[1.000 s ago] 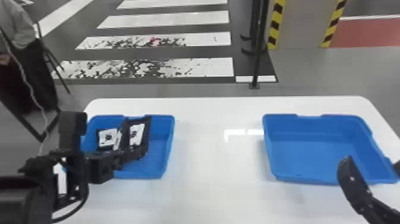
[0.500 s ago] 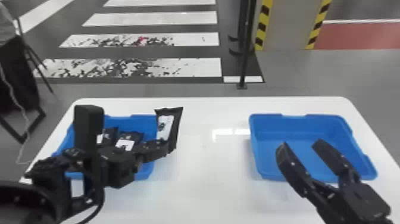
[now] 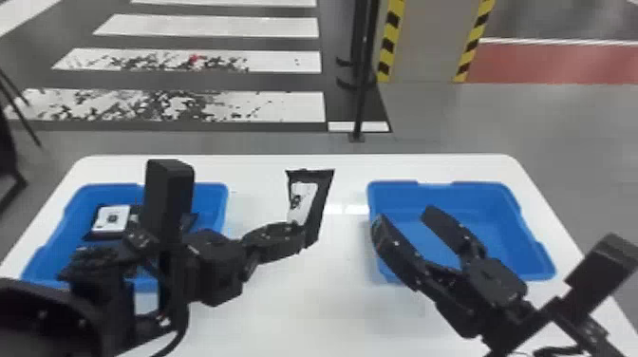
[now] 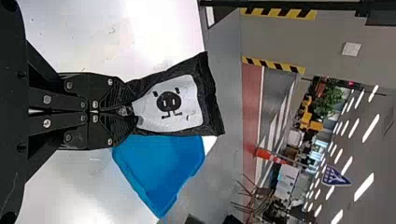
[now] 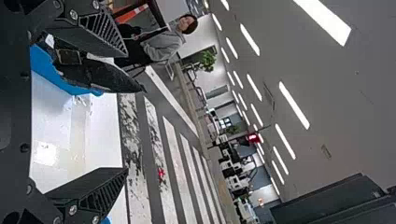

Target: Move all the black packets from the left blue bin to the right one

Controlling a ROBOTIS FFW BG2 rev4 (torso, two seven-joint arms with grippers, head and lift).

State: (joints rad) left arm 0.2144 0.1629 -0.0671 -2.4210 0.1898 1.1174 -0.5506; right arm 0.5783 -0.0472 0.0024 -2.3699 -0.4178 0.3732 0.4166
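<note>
Well, your left gripper [image 3: 304,232] pinches one black packet [image 3: 324,201], short of the right blue bin [image 3: 512,228]; your right gripper [image 3: 403,216] gapes wide, empty; another packet [image 3: 111,219] awaits in the left bin [image 3: 216,192].

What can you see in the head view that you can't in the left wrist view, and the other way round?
Head view: the left blue bin, with a white-labelled black packet lying inside.

Left wrist view: an orange cone, green plant and ceiling lights in the background.

Both: the left gripper gripping a raised black packet, the right blue bin, the white table and a yellow-and-black striped pillar.
</note>
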